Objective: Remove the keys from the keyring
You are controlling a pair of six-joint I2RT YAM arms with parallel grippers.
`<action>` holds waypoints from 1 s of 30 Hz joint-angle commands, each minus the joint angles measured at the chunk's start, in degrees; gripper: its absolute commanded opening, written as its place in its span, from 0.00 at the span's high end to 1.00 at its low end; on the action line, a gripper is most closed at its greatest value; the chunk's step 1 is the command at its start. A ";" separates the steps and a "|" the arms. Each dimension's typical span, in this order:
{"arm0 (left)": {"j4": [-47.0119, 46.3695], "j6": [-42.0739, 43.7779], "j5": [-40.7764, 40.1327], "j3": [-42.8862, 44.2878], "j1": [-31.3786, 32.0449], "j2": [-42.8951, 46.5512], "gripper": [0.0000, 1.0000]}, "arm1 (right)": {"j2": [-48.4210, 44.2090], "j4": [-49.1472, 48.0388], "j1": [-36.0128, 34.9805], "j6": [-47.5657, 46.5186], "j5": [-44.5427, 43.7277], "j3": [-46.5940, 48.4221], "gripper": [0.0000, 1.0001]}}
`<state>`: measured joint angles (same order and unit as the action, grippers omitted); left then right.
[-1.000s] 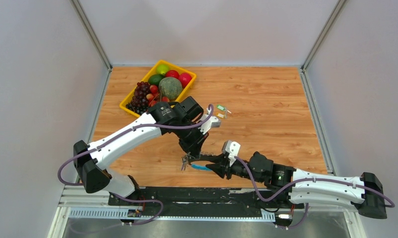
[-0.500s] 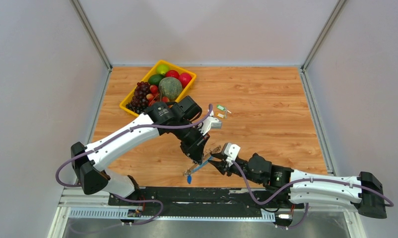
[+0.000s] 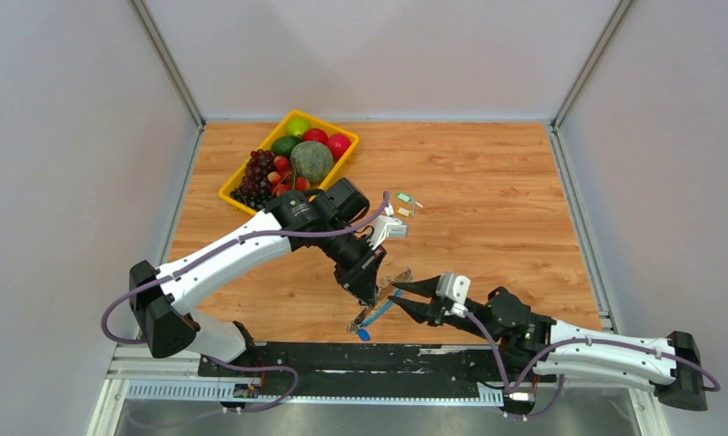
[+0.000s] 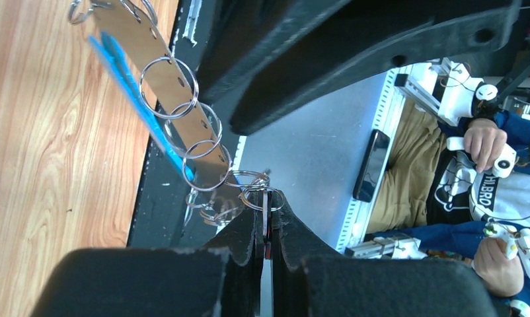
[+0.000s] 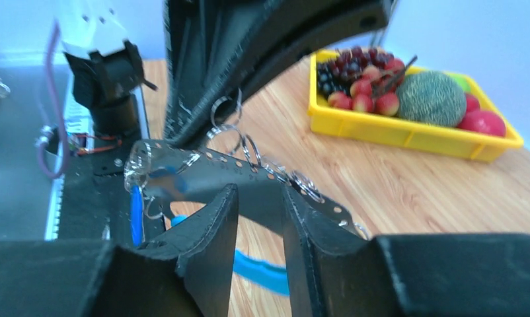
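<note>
Top external view: the left arm reaches over the near middle of the table (image 3: 487,200). The left fingers (image 3: 366,283) point down, pinched shut on the keyring (image 3: 378,307), which hangs tilted below them. Held this way, its small rings dangle free instead of lying flat. The right fingers (image 3: 413,287) come in from the right, partly open, with their tips just beside the hanging band. I judge they are lining up to work a key or ring loose while the other arm steadies the load. Two keys (image 3: 404,204), one green-headed and one orange-headed, lie on the wood farther back, well apart from the keyring and right of the yellow tray (image 3: 224,191) of fruit. They look to be already off.

Left wrist view: the left fingers (image 4: 252,241) are closed tight on one small split ring at the end of the keyring (image 4: 163,72). The keyring is a perforated metal band with a blue strip along it and a row of split rings. Gripping at the end ring leaves the rest of the band exposed for the other arm. No key head can be made out here.

Right wrist view: the right fingers (image 5: 213,218) stand apart and hold nothing. The keyring (image 5: 203,172) crosses just beyond their gap, hanging from the dark left fingers (image 5: 203,92) above. Whether they touch it cannot be told. The yellow tray (image 5: 408,142) sits far right.
</note>
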<state>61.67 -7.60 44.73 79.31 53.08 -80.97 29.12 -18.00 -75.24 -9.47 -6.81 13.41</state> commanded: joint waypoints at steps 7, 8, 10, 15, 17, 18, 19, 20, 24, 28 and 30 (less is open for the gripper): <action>-4.68 -1.12 4.95 -0.30 -0.22 1.43 1.00 | -3.57 -7.04 -0.10 -1.25 11.09 -0.68 0.68; -4.88 -1.20 5.07 -0.29 -0.20 1.43 1.00 | -3.12 -7.50 -0.08 -1.20 11.44 -0.67 0.68; -5.08 -1.39 5.18 -0.15 -0.19 1.55 1.00 | -2.06 -8.41 -0.08 -0.93 12.10 -0.54 0.69; -5.23 -1.72 5.10 -0.45 -0.22 1.84 1.00 | 0.00 -10.32 -0.10 -0.89 12.42 -0.15 0.69; -5.31 -1.80 5.17 -0.60 -0.20 1.93 1.00 | 0.60 -10.86 -0.08 -0.98 12.38 -0.08 0.69; -5.41 -1.78 5.30 -0.67 -0.18 1.94 1.00 | 1.07 -11.01 -0.08 -1.06 12.27 0.13 0.69; -5.50 -1.88 5.38 -0.76 -0.22 1.95 1.00 | 1.38 -11.01 -0.08 -1.13 12.07 0.35 0.69; -5.86 -2.11 5.48 -0.79 -0.18 2.00 1.00 | 1.73 -11.15 -0.08 -1.08 11.90 0.46 0.69; -6.36 -2.55 6.19 -1.29 -0.20 1.94 1.00 | 2.48 -12.22 -0.14 -0.88 10.42 0.76 0.69; -6.64 -2.91 6.85 -1.85 -0.24 2.02 1.00 | 2.84 -13.55 -0.08 -1.07 8.30 0.46 0.73; -6.91 -3.09 7.08 -2.14 -0.20 2.11 1.00 | 3.02 -14.48 -0.08 -0.92 7.77 0.18 0.73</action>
<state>57.21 -9.61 48.38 77.45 52.95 -80.95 31.97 -27.05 -75.31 -10.22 3.64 12.88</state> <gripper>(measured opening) 0.055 0.274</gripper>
